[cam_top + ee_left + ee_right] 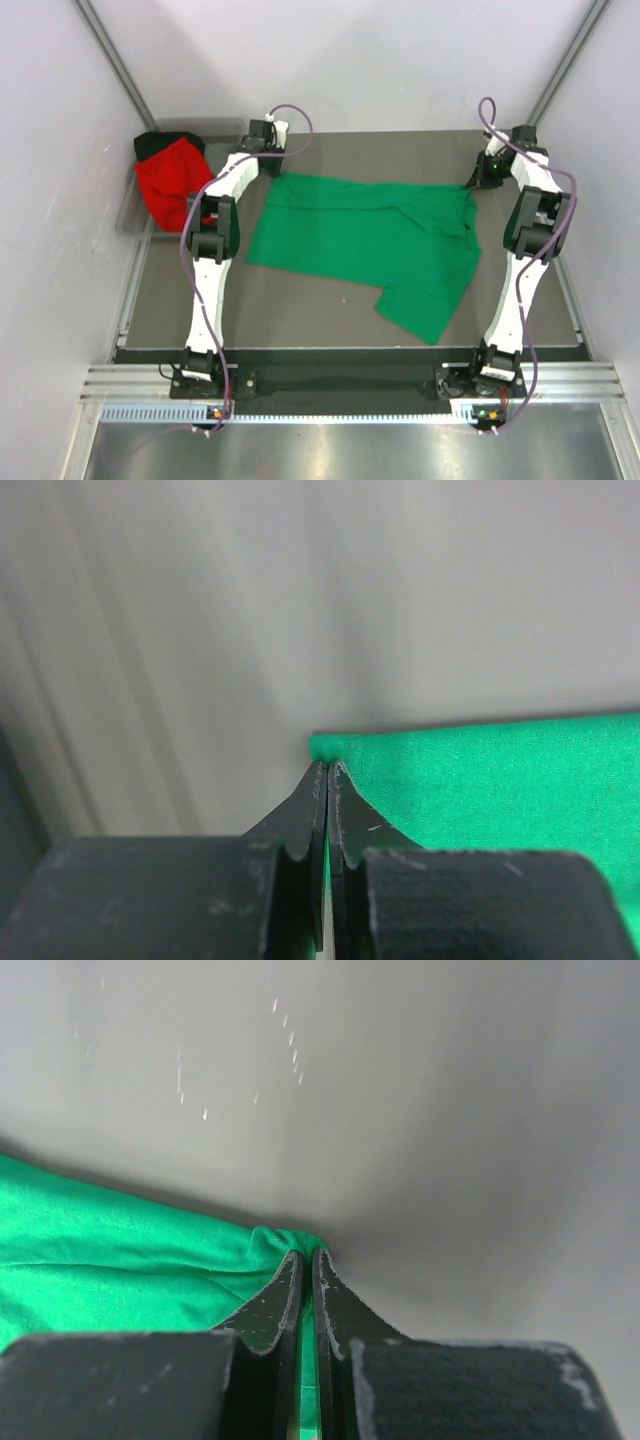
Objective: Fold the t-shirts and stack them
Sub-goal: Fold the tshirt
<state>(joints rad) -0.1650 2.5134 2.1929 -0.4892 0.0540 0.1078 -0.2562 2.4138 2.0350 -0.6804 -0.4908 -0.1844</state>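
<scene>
Overhead camera looks down; close wrist cameras share green t-shirt (370, 235).

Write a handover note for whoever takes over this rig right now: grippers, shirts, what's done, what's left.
Left gripper shut on the far left corner of the green shirt.
Right gripper shut on its far right corner.
It lies on the table, partly folded.
In the bin, far left: red shirt, black shirt.
Done: green shirt's far side folded in, nothing stacked.
Left: fold all three, then stack.

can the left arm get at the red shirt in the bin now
Probably not yet: the left gripper is shut on a corner of the green shirt. The red shirt lies beside that arm in the grey bin, nothing between.
</scene>
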